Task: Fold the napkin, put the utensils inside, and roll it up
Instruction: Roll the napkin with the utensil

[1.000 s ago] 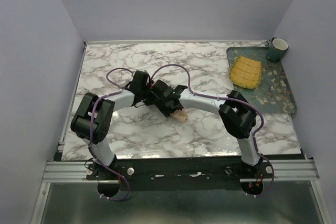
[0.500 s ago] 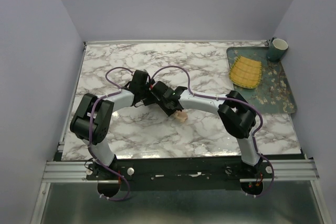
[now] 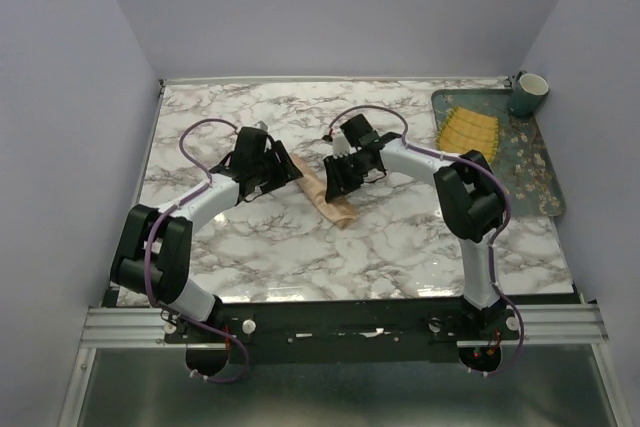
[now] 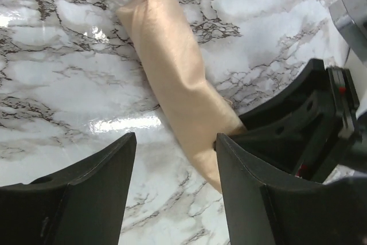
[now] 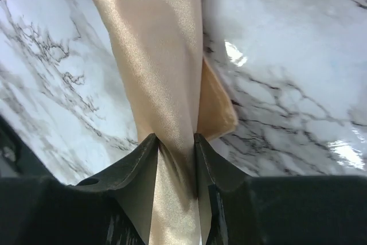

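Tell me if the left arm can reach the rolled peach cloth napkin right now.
Probably yes: the left fingers are open with the rolled peach cloth napkin just ahead, though the right fingers pinch it close by.

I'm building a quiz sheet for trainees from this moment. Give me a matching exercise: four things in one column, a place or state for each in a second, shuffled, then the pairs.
Things
1. rolled peach-orange cloth napkin
2. yellow checked waffle cloth
3. left pincer
4. right pincer

Place or state
A. open, gripping nothing
B. lying on the teal tray
C. lying on the marble tabletop
D. shut on the napkin

Pairs: 1-C; 2-B; 3-A; 4-D
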